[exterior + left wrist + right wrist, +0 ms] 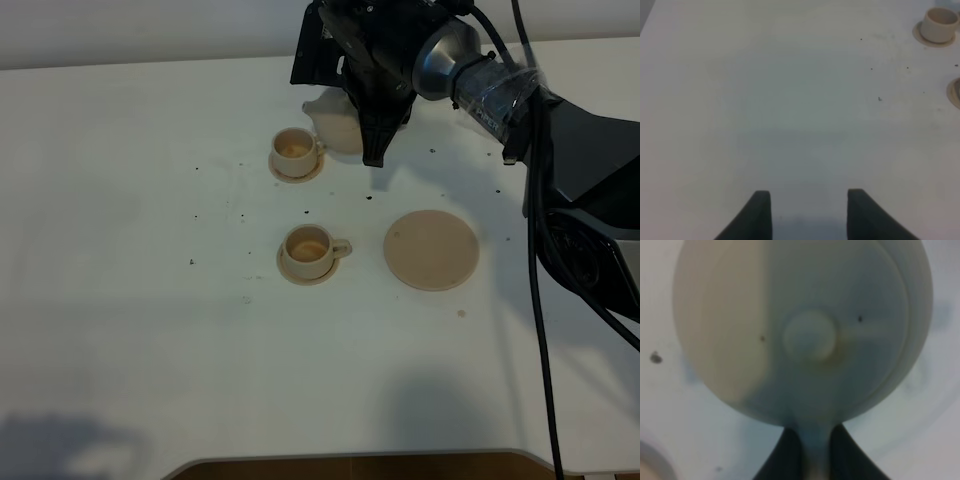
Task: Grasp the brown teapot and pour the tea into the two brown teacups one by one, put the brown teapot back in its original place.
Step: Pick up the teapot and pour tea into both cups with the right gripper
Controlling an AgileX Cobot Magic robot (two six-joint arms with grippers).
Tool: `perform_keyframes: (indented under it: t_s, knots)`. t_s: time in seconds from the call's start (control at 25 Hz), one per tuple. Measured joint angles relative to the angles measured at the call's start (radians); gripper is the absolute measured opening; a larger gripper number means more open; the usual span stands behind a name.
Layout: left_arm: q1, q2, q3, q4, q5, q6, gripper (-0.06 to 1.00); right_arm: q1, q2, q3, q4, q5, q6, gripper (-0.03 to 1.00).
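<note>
The brown teapot (pixel 333 122) is at the back of the table, its spout toward the far teacup (pixel 295 148), which sits on a small saucer. My right gripper (pixel 370 135) is shut on the teapot's loop handle. The right wrist view looks onto the teapot's lid and knob (pixel 807 337), with the fingers (pixel 840 460) clamped on the handle. The near teacup (pixel 308 247) sits on its saucer at mid-table. Both cups look brownish inside. The wide tan saucer disc (pixel 431 249) lies bare, right of the near cup. My left gripper (pixel 808 215) is open over bare table.
Small dark specks (pixel 192 262) dot the white table. The right arm and its cables (pixel 540 180) cross the back right. In the left wrist view the far cup (pixel 939 25) and a second saucer's rim (pixel 955 92) sit at the frame's edge.
</note>
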Motion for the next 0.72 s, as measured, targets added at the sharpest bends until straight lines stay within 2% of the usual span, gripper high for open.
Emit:
perform_keyframes:
  t_s: [0.32, 0.56, 0.72]
  knots:
    - [0.0, 0.0, 0.0, 0.0, 0.0, 0.001, 0.37, 0.005, 0.0, 0.0, -0.031, 0.001, -0.063, 0.12]
    - [0.0, 0.0, 0.0, 0.0, 0.001, 0.001, 0.37, 0.024, 0.007, 0.0, -0.111, 0.006, -0.067, 0.12]
    - [0.0, 0.0, 0.0, 0.0, 0.001, 0.001, 0.37, 0.029, 0.023, 0.0, -0.122, 0.006, -0.067, 0.12]
